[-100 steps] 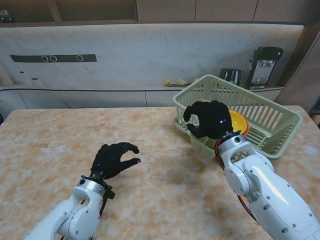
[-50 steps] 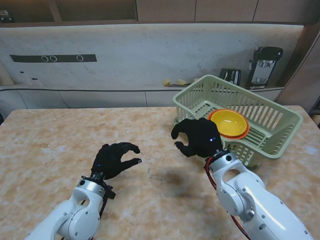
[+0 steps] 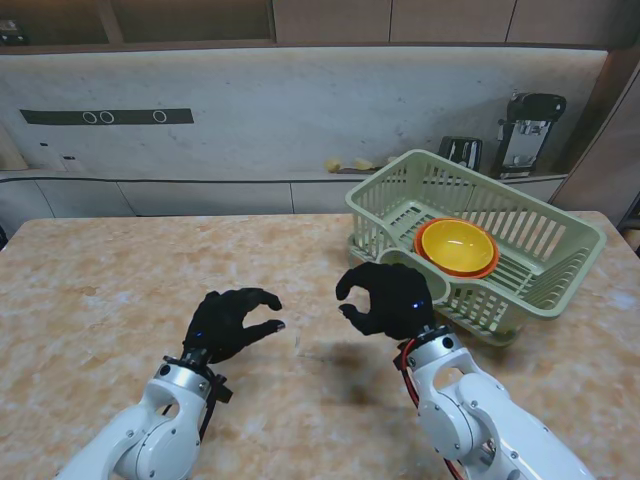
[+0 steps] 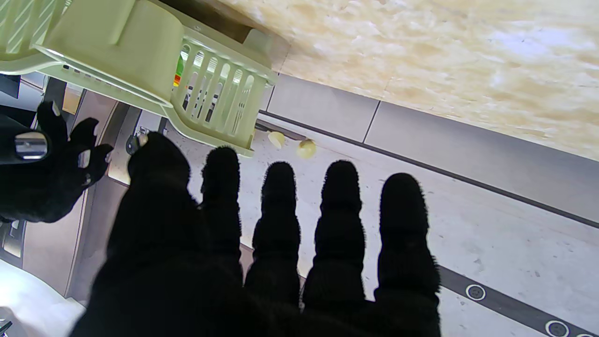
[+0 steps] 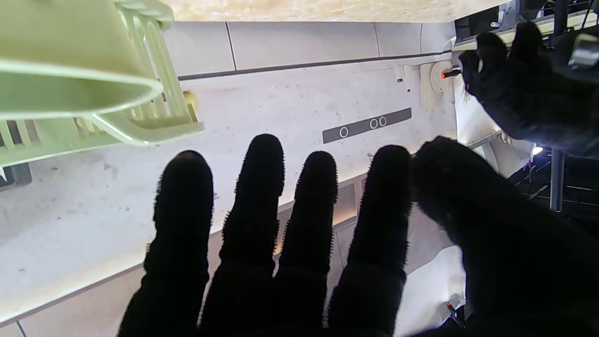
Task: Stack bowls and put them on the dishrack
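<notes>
Stacked yellow and orange bowls (image 3: 457,247) sit inside the green dishrack (image 3: 540,225). Both the left hand (image 3: 228,321) and right hand (image 3: 384,298) hover empty, fingers apart; a careless swing could nudge the rack.

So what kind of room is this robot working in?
Most likely a kitchen, perhaps a mock one. A pale green dishrack holding stacked orange and yellow bowls sits on a marble-look countertop, and a black appliance, perhaps a coffee machine, stands on the back ledge under wooden cabinets.
</notes>
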Controlling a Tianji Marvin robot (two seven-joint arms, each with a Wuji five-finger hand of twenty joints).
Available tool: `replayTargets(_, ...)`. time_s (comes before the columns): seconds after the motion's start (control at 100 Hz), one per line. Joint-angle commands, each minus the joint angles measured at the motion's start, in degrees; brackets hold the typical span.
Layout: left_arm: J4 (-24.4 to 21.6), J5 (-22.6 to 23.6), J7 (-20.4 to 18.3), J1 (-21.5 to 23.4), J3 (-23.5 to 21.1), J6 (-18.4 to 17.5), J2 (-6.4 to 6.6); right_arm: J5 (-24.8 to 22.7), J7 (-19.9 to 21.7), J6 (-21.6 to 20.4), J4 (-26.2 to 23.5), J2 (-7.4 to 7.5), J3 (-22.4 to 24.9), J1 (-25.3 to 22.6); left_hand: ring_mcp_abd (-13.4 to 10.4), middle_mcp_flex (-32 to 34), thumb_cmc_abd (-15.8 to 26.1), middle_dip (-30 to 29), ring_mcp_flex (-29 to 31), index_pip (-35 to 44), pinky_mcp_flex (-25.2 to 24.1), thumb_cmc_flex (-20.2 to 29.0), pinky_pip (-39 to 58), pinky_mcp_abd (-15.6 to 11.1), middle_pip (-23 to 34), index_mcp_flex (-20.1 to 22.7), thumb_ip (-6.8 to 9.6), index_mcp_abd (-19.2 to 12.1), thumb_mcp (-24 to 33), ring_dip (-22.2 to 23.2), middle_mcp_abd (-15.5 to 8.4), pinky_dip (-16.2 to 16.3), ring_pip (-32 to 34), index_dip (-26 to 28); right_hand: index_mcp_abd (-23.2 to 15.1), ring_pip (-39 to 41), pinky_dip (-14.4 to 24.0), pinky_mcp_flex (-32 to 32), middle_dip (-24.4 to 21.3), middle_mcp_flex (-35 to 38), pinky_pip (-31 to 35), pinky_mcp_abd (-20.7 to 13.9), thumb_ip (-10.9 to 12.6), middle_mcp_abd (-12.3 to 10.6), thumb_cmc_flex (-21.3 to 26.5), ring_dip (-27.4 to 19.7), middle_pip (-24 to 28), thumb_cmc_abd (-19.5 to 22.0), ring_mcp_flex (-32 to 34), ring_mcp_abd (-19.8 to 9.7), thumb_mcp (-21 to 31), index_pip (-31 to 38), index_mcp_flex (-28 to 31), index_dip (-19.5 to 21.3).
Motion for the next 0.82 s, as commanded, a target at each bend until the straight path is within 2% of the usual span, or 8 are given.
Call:
replayTargets(0.0,-0.6,0.02,-0.71,0.45,0.12,-0.18,-0.21,0.15,1.16,0.24,0.61,-0.45,-0.41,-1.2,0.5,0.89,1.59,0.19,1.34,0.48,-0.09,1.8,0.93,1.05,-0.14,1.47,1.62,-0.36,-0.6,0.24,0.21,0.72,0.28,1.65,-1.22,-0.8,-0.33,-0.72,-0.23,0.56,0.27,-0.73,-0.27,-0.93,0.51,1.09,-0.62,0.62,0.67,0.11,-0.68,-0.65,-0.18,-0.63)
replayTargets(0.81,-1.83,0.27,-0.94,1.0,0.1,0.58,-0.2,2.35,1.29,0.46,2.97,-0.81,-3.03,0.18,0.48,1.12,1.58,0.3,1.47,0.8,0.0,1.76,1.12,1.2,-0.02,1.6,1.61,-0.47,-0.6,0.31,0.12,0.81,0.4,1.75,-1.2,-1.18,-0.12,-1.74,-0.27,0.3,0.24,-0.26,0.11,-0.9,0.56,1.1,-1.01,1.36,0.27,0.46,-2.69,-0.8,-0.3,-0.43)
